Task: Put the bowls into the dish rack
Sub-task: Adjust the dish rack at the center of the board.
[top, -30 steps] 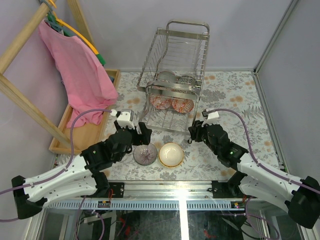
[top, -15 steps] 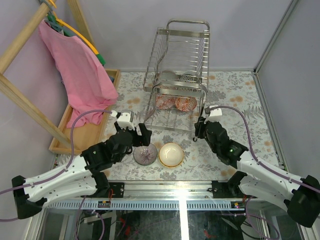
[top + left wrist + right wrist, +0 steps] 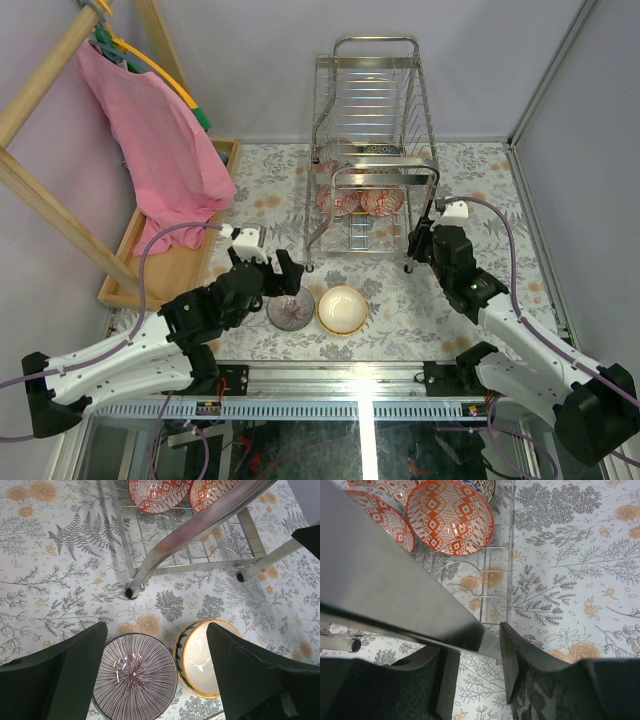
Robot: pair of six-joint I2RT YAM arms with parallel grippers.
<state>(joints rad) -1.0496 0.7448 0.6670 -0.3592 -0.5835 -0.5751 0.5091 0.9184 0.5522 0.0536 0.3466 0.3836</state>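
The chrome dish rack stands at the table's back middle, with two red-white bowls on its lower tier and grey bowls behind them. My right gripper is partly open around the rack's front right bar, which sits between its fingers; a red-white bowl shows beyond. My left gripper is open and empty, hovering above a purple striped bowl and a cream bowl that sit side by side on the table.
A shallow wooden tray lies at the left under a pink cloth hung on a wooden frame. The rack's front left leg stands just beyond the two loose bowls. Walls close in the table's right side.
The dish rack has slid to the right and turned squarer to the table, with my right gripper moving right along with it. The left arm has barely moved.
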